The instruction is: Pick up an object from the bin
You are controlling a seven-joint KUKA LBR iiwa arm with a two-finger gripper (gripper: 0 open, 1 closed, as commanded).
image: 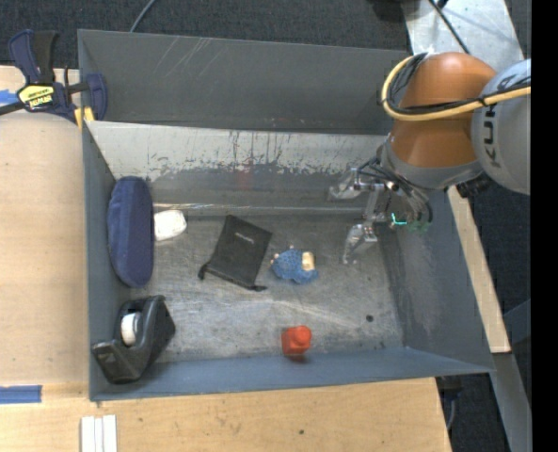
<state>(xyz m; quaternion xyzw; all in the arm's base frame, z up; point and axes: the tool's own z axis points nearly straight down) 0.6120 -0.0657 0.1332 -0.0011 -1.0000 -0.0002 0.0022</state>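
Note:
My gripper (345,222) hangs over the right part of the bin floor, near the back wall. Its two metal fingers stand apart, open, and nothing lies between them. Closest to it, a little down and to the left, lies a small blue and yellow soft thing (293,266). Left of that rests a flat black rectangular case (239,250), turned at an angle. A small red block (296,340) sits near the front wall, well below the gripper.
Along the left wall lies a long dark blue oval pad (131,229) with a small white lump (169,224) beside it. A black tape dispenser (133,338) fills the front left corner. The arm with its orange cover leans in over the right rim.

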